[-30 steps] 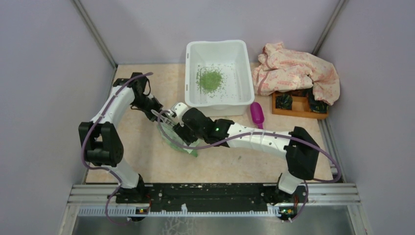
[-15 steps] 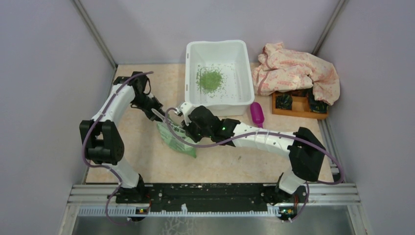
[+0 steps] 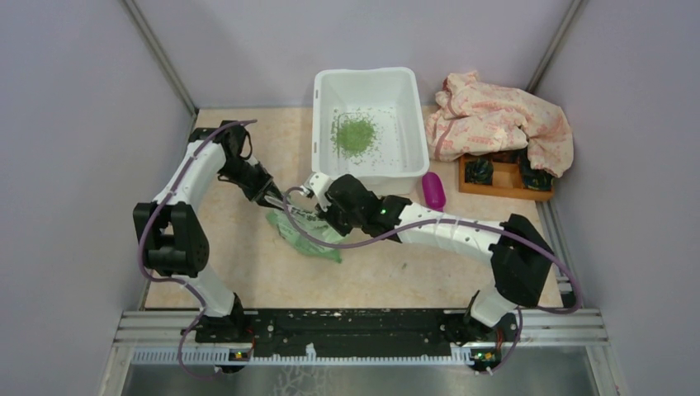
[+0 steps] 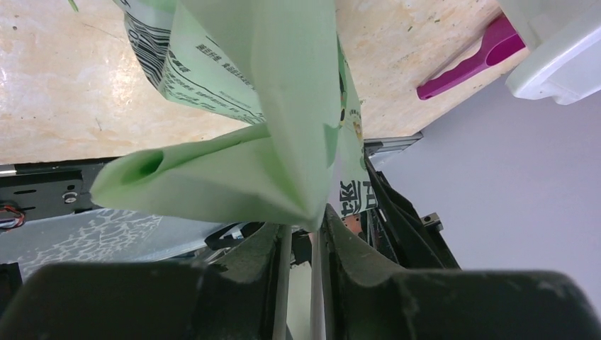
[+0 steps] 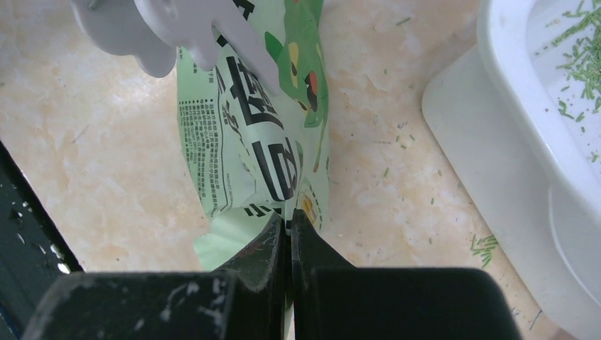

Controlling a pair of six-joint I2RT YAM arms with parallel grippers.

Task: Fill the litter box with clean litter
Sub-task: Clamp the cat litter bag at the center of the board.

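Litter box point(image 3: 363, 73) far; right gripper point(image 5: 289, 219) pinches bag point(image 5: 241, 127); left gripper's point(image 4: 306, 227) hold we cannot tell; secure before lifting.

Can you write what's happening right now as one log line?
right gripper: shut on bag | left gripper: at bag fold, grip unclear | litter box: small clean litter pile

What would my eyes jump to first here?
The big white litter box at the back, with a small green pile of clean litter inside. In front of it is a crumpled green bag, the right gripper pinching its edge. A pink cloth lies at the right.
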